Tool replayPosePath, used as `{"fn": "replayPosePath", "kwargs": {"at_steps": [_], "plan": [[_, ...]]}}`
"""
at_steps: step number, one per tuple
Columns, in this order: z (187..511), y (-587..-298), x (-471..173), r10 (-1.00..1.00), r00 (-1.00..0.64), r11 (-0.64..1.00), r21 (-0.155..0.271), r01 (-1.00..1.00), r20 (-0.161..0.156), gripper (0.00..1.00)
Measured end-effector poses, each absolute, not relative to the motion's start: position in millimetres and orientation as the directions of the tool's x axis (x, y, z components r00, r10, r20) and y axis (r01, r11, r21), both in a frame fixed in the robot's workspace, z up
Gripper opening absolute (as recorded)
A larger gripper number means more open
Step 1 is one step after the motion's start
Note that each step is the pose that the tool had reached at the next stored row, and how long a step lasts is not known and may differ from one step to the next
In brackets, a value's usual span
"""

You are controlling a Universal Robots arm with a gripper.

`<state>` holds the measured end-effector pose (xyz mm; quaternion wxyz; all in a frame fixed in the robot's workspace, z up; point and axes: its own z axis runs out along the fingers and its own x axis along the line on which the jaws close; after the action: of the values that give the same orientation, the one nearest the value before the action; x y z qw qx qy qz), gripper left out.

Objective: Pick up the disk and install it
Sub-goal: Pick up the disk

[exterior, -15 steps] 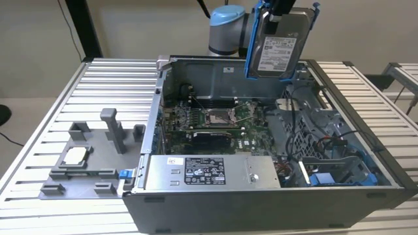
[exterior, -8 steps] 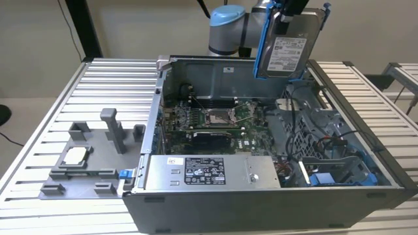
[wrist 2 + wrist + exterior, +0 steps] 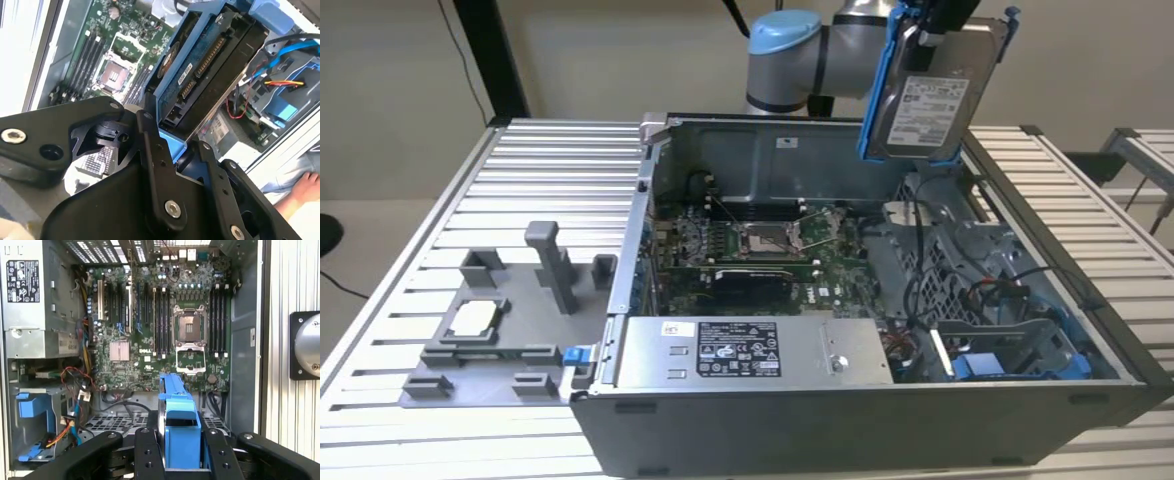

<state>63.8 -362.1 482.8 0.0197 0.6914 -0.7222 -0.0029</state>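
Observation:
The disk (image 3: 931, 100), a silver hard drive with a white label in a blue bracket, hangs upright above the far right corner of the open computer case (image 3: 1107, 330). My gripper (image 3: 947, 22) is shut on its upper edge. In the second wrist view the disk (image 3: 210, 65) juts out from between the black fingers (image 3: 155, 165), its connector end showing. In the first wrist view the blue bracket (image 3: 180, 422) sits clamped between both fingers (image 3: 147, 455), over the motherboard (image 3: 165, 335).
Inside the case are a grey power supply (image 3: 747, 350) at the front and blue drive bays (image 3: 1014, 362) at the exterior view's right. A grey tray (image 3: 494, 340) with a small chip lies left of the case on the slatted table. A person's hand (image 3: 300, 185) rests outside the case.

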Motion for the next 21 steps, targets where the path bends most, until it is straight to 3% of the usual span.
{"fn": "replayPosePath", "kwargs": {"at_steps": [21], "plan": [[482.8,-365.4,85.2,-0.999,-0.043,0.044,0.032,-0.999,0.024,0.00]]}}
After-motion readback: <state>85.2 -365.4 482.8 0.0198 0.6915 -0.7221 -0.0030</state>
